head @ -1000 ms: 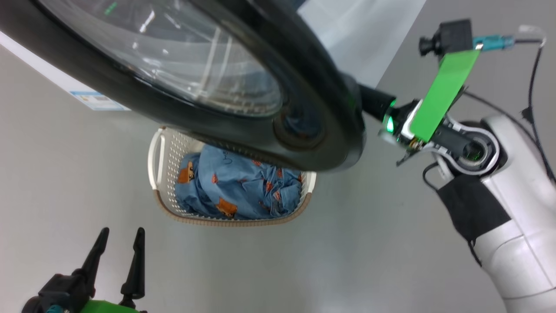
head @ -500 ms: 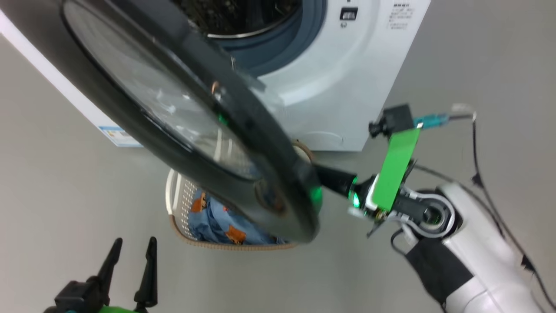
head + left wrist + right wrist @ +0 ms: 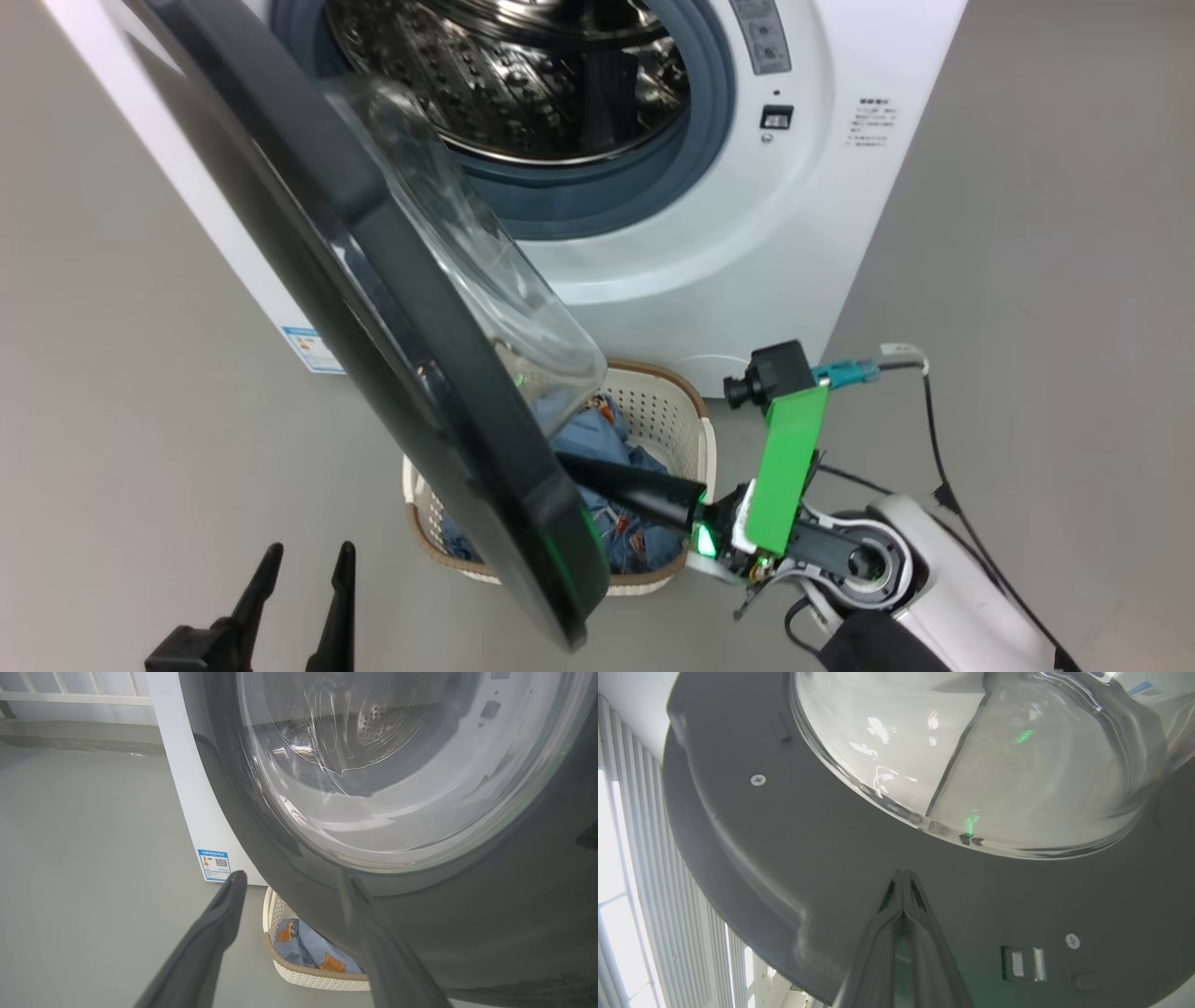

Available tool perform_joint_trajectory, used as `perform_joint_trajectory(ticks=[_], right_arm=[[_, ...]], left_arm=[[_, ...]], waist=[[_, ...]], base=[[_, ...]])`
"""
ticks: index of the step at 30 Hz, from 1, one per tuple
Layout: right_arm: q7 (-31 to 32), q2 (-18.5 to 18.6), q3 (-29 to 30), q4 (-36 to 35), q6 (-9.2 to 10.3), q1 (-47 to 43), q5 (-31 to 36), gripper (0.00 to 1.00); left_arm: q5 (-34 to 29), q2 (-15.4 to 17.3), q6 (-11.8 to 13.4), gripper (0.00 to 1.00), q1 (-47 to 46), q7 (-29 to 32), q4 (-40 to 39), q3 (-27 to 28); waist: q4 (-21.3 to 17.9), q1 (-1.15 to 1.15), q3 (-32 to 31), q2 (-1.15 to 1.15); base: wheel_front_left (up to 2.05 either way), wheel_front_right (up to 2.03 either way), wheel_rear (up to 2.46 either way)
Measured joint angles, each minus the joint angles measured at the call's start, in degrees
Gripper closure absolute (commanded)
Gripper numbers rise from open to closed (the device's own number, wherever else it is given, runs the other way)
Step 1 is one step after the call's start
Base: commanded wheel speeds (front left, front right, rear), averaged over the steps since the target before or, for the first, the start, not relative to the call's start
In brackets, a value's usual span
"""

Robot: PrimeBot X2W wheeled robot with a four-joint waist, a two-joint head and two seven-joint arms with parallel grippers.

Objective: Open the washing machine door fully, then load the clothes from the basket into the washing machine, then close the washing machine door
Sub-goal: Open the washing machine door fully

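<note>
The washing machine (image 3: 794, 233) stands with its steel drum (image 3: 513, 75) exposed. The washing machine door (image 3: 411, 373) hangs open, seen nearly edge-on, its glass bowl (image 3: 467, 280) bulging toward the drum. My right gripper (image 3: 579, 465) is shut, its tips pressed against the door's dark inner face (image 3: 784, 858) just below the glass bowl (image 3: 971, 742); it holds nothing. My left gripper (image 3: 299, 579) is open at the lower left, on the door's outer side (image 3: 467, 914). The basket (image 3: 702, 457) sits on the floor under the door, with the blue printed clothes (image 3: 597, 434) inside it.
Grey floor lies all around. A blue label (image 3: 214, 864) marks the washer's lower front corner. Cables (image 3: 934, 439) trail from my right wrist camera. A pale railing (image 3: 70, 695) runs along the far wall. The door overhangs the left half of the basket (image 3: 280, 970).
The door has swung further open, from showing its front to nearly edge-on, with my shut right gripper staying against it. The head view has shifted, bringing the drum into sight. The left gripper stays open.
</note>
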State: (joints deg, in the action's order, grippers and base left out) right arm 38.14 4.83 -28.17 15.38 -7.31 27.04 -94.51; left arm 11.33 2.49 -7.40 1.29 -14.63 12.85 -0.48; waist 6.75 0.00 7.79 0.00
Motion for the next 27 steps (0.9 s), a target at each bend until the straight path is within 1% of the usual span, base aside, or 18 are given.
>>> perform_joint_trajectory(ticks=[3, 12, 27], right_arm=[[-0.7, -0.1, -1.3, 0.0, 0.00, -0.8, -1.1, 1.00], [-7.2, -0.1, -7.9, -0.8, 0.00, -1.4, -6.0, 1.00], [-14.8, -0.1, -14.2, 1.4, 0.00, -0.9, -9.3, 1.00]], left_arm=[[0.0, 0.0, 0.0, 0.00, 0.1, 0.0, 0.1, -0.1], [0.7, -0.1, 0.0, 0.00, 1.2, 0.0, 0.5, -0.5], [1.6, -0.1, 0.0, 0.00, 1.2, 0.0, 1.0, -1.3]], waist=[[0.7, 0.00, -1.0, 0.00], [2.0, 0.00, -2.9, 0.00], [2.4, 0.00, -4.0, 0.00]], base=[[0.00, 0.00, 0.00], [0.00, 0.00, 0.00], [0.00, 0.00, 0.00]])
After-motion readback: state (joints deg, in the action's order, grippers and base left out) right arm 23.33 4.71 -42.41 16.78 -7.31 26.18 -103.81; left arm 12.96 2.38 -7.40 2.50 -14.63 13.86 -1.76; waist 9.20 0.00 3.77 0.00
